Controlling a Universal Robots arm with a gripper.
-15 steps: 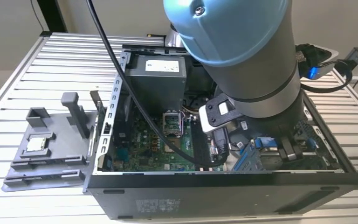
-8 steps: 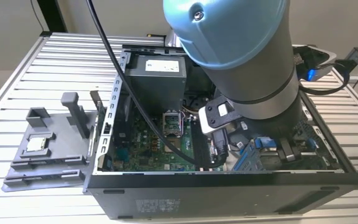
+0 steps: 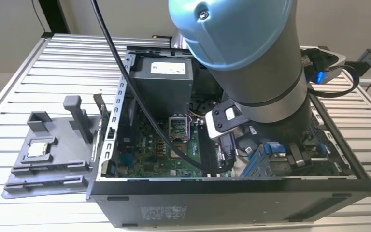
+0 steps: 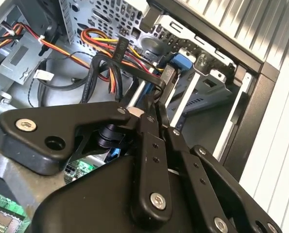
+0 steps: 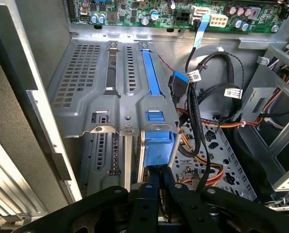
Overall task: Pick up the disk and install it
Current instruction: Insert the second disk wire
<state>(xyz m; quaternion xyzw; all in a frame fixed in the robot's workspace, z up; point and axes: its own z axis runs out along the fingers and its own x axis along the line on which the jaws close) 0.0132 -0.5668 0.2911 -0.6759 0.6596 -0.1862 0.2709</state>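
The disk (image 5: 159, 139) stands edge-on in the metal drive cage (image 5: 86, 87) of the open computer case (image 3: 237, 198); its blue frame and silver sides show just past my fingertips. My gripper (image 5: 160, 177) is shut and empty by the disk's near end, deep inside the case. In the exterior view the blue frame of the disk (image 3: 268, 154) lies at the case's front corner on that view's right, under my arm. In the second wrist view the black fingers (image 4: 151, 145) reach toward the cage (image 4: 217, 73), and the gripper (image 4: 156, 104) sits among cables.
Black, red and yellow cables (image 5: 202, 102) hang beside the cage. The motherboard (image 3: 160, 150) and a grey power supply box (image 3: 163, 77) fill the case. A grey fixture (image 3: 50, 154) with a small silver chip (image 3: 38, 149) sits on the slatted table (image 3: 56, 63).
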